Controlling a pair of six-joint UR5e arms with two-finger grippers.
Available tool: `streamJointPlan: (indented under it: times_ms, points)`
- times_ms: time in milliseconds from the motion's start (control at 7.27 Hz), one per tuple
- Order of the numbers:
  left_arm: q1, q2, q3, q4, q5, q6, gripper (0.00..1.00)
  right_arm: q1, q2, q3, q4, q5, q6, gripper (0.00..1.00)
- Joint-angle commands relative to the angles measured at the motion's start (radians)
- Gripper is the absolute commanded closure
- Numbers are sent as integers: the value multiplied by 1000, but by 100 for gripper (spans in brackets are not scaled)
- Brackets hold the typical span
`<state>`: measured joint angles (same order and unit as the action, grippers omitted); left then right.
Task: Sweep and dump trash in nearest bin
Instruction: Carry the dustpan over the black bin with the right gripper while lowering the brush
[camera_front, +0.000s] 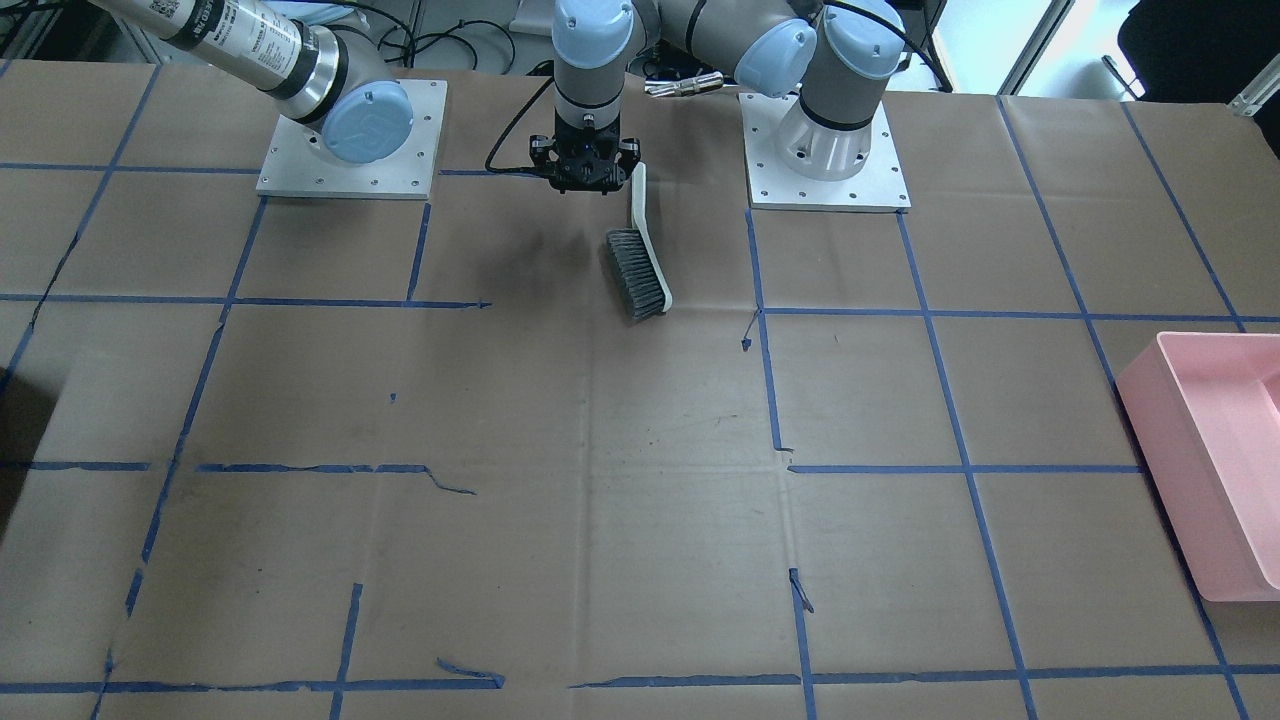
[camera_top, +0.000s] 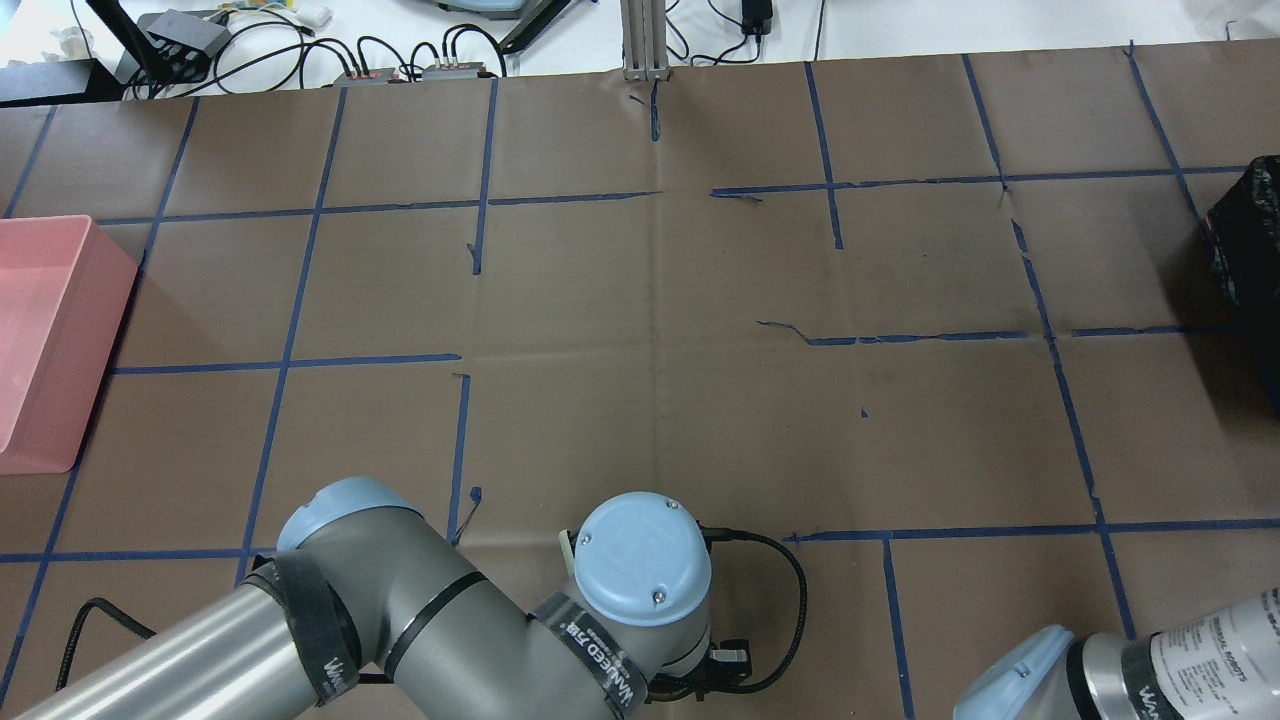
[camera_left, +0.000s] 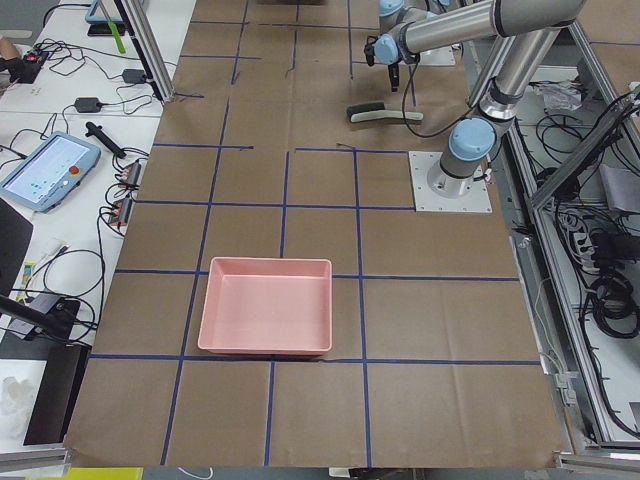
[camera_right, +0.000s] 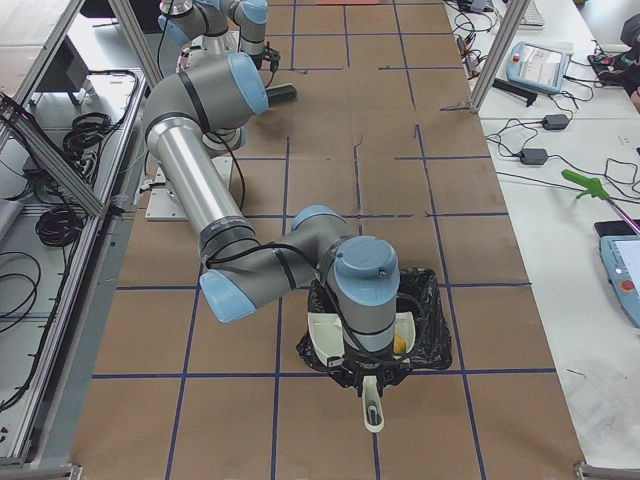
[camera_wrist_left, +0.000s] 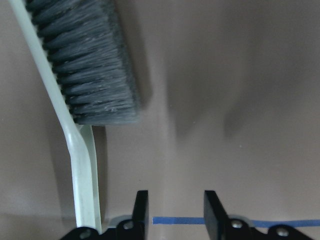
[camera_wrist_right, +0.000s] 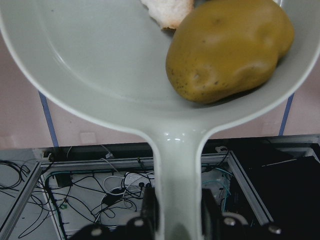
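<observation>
My right gripper (camera_wrist_right: 179, 212) is shut on the handle of a pale dustpan (camera_wrist_right: 100, 65). The pan holds the yellow-brown potato-like lump (camera_wrist_right: 227, 50) and one piece of white bread (camera_wrist_right: 167, 10) at the frame's top; the second bread piece is not visible. In the exterior right view the dustpan (camera_right: 335, 335) is over a black-lined bin (camera_right: 432, 300), with the lump (camera_right: 399, 345) showing yellow. My left gripper (camera_front: 585, 170) is open and empty (camera_wrist_left: 175, 210), just beside the handle of a grey-bristled brush (camera_front: 640, 265) that lies on the table (camera_wrist_left: 85, 65).
A pink bin (camera_front: 1215, 460) stands at the table's end on my left side (camera_top: 40, 340). The black bin (camera_top: 1245, 240) is at the opposite end. Blue tape lines cross the brown paper table cover. Arm base plates (camera_front: 825, 150) sit at the robot's edge.
</observation>
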<state>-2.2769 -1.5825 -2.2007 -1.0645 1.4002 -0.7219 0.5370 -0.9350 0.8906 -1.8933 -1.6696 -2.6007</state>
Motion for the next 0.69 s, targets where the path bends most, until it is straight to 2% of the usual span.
streamJointPlan:
  times_ms: [0,138,275,550]
  points:
    - [11,25,44,-2,61,33,19,50,1,7,-33,-85,30,100]
    - [25,33,86,-12,63,95,14,67,-1,10,-33,-91,37,100]
    - [64,39,140,-87,63,126,13,81,-1,11,-35,-129,51,100]
    - [169,77,241,-231,65,313,13,97,1,30,-65,-177,51,100]
